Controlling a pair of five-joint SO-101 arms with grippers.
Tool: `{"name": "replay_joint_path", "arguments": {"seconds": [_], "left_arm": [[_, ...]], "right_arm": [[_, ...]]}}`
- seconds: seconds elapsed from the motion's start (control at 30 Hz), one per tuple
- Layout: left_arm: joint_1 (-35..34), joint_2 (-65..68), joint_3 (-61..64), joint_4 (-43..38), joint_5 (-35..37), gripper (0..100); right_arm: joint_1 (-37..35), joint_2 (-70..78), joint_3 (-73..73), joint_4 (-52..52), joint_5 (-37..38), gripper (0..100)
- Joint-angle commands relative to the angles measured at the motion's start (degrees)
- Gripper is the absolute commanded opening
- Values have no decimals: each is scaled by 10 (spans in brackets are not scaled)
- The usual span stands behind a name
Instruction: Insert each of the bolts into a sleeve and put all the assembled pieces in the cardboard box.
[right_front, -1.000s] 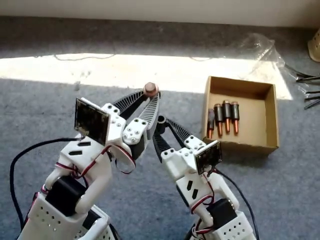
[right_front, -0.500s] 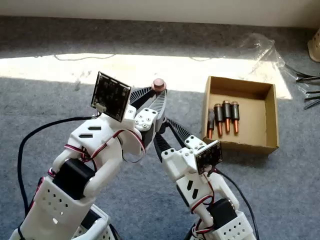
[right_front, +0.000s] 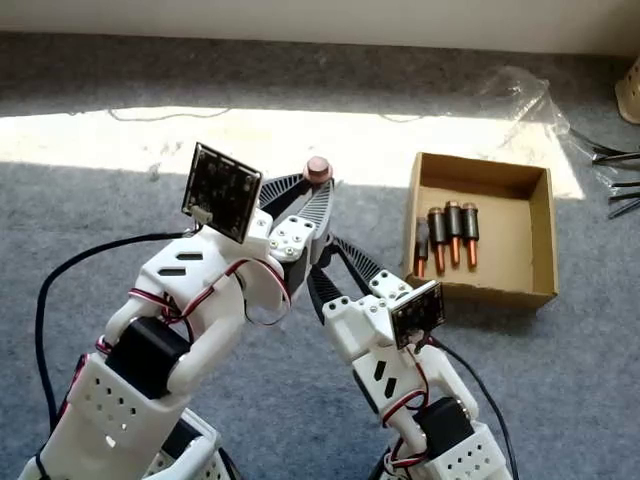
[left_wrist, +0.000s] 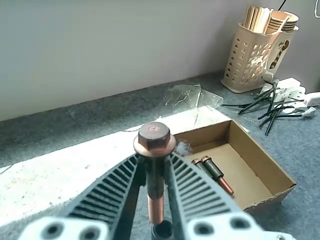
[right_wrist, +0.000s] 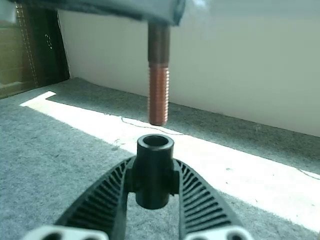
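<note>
The bolt (left_wrist: 154, 143) hung over the sleeve (right_wrist: 154, 160).
The left gripper (left_wrist: 155, 165) clamped the bolt upright, the right gripper (right_wrist: 154, 176) pinched the sleeve just beneath; four assembled pieces (right_front: 453, 230) lay in the cardboard box (right_front: 482, 166).

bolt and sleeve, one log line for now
left gripper: shut on copper hex-head bolt | right gripper: shut on black cylindrical sleeve | bolt tip above sleeve mouth, not inserted | cardboard box: four assembled pieces

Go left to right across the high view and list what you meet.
Left gripper with its fingers shut on the bolt → cardboard box → black cables at the right edge.
</note>
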Motion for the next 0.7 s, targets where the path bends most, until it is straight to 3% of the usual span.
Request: {"name": "replay_joint_path", "arguments": {"seconds": [0.0,0.67], "left_arm": [[24,0,-8,1,4,30],[34,0,-8,22,0,30]], "right_arm": [[7,-7,79,0,-2,4],[7,-7,79,0,-2,4]]}}
